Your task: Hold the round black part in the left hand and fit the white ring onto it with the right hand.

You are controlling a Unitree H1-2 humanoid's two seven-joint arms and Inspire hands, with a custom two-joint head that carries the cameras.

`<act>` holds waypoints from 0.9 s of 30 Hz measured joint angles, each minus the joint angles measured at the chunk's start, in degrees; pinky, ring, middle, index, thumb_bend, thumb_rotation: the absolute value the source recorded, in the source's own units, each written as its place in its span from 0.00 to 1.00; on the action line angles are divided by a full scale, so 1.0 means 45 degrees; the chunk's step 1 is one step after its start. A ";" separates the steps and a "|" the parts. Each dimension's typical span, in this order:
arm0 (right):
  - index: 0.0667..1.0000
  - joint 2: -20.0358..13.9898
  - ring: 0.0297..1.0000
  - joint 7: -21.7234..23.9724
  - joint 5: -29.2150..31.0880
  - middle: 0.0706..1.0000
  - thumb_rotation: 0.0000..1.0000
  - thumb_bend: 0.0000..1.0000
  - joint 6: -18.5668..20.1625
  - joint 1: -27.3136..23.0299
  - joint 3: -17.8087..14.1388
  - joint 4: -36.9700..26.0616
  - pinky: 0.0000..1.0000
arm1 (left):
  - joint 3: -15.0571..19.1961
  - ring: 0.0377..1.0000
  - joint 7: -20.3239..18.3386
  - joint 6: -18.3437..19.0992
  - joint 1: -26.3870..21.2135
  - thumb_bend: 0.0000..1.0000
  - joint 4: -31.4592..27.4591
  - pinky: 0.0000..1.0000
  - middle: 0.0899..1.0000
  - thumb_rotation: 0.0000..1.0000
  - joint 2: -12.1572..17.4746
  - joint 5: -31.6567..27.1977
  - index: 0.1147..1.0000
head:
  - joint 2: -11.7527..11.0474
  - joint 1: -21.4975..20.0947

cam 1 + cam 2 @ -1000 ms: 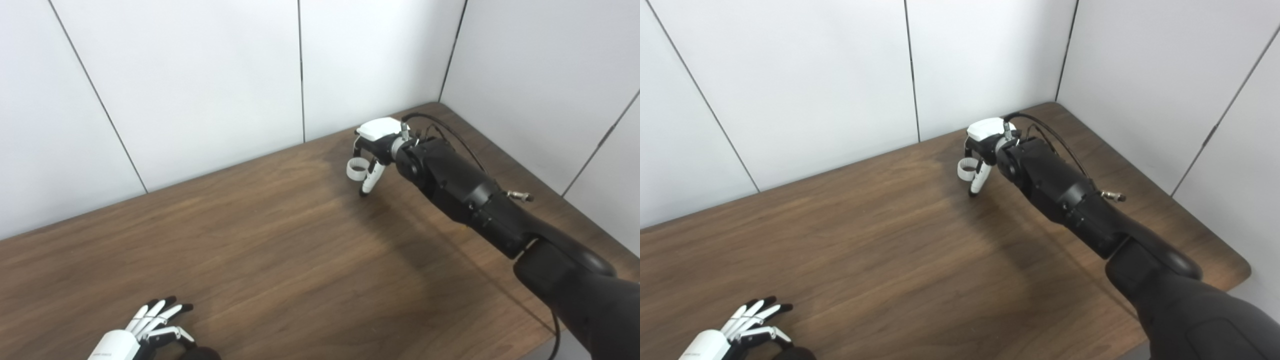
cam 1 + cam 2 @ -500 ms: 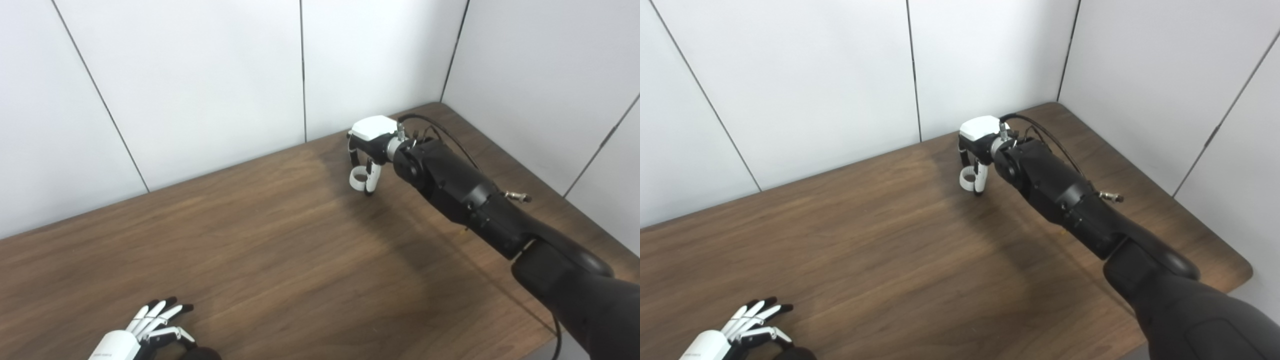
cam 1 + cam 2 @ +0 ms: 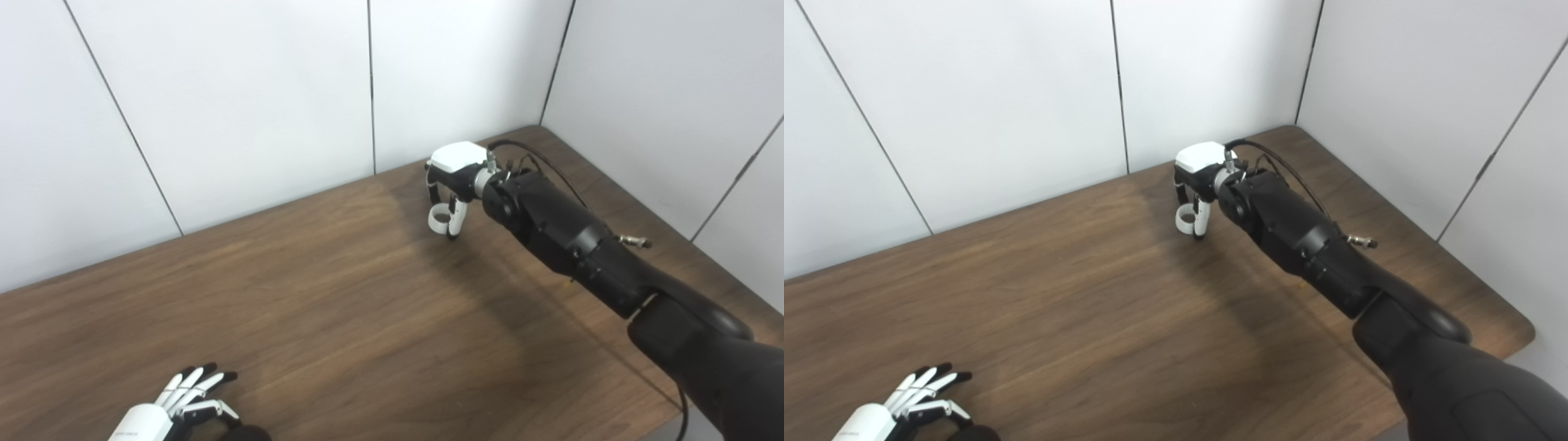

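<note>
My right hand (image 3: 452, 184) reaches to the far right of the brown table and is shut on the white ring (image 3: 438, 219), held between thumb and fingers just above the tabletop. It also shows in the right eye view (image 3: 1195, 180) with the ring (image 3: 1186, 219). My left hand (image 3: 177, 401) rests at the near left edge with its fingers spread, apart from the ring. The round black part (image 3: 245, 433) lies just beside that hand at the picture's bottom edge, mostly cut off; the hand does not visibly hold it.
White wall panels (image 3: 245, 92) stand along the table's far edge and right side, close behind my right hand. The table's rounded near right corner (image 3: 1519, 334) shows in the right eye view. A cable (image 3: 539, 156) loops off my right wrist.
My right hand kept hold of the white ring, which dropped a little lower and turned. The left hand has not moved.
</note>
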 measured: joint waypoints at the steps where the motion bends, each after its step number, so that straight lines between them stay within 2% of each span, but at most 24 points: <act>1: 0.45 -0.0006 1.00 0.0000 0.0002 0.93 0.13 0.51 -0.0003 0.0020 -0.0017 -0.0095 0.97 | -0.0006 0.96 -0.0006 -0.0011 -0.0037 0.51 0.0028 1.00 0.88 0.05 -0.0003 0.0018 0.41 | 0.0000 0.0078; 11: 0.45 -0.0006 1.00 -0.0136 0.0160 0.93 0.14 0.51 -0.0275 0.0074 -0.0220 -0.0966 0.99 | -0.0238 0.96 0.0060 -0.0212 -0.1047 0.51 0.1211 1.00 0.87 0.05 -0.0525 0.0095 0.41 | -0.0195 0.0644; 19: 0.45 -0.0016 1.00 -0.0160 0.0303 0.94 0.14 0.51 -0.0530 0.0287 -0.0486 -0.1809 1.00 | -0.0542 0.95 0.0493 -0.0602 -0.2063 0.52 0.2372 1.00 0.87 0.05 -0.1008 0.0510 0.41 | -0.0293 0.1270; 21: 0.45 -0.0037 1.00 -0.0140 0.0426 0.94 0.14 0.51 -0.0617 0.0368 -0.0530 -0.2113 1.00 | -0.0632 0.94 0.0589 -0.0574 -0.2296 0.52 0.2588 1.00 0.86 0.05 -0.1170 0.0672 0.41 | -0.0254 0.1678; 27: 0.44 -0.0151 1.00 -0.0090 0.0955 0.93 0.14 0.51 -0.1656 0.0379 -0.0727 -0.3595 0.99 | -0.1007 0.93 0.0725 -0.0230 -0.3059 0.52 0.3111 1.00 0.86 0.05 -0.1811 0.1317 0.41 | -0.0215 0.3027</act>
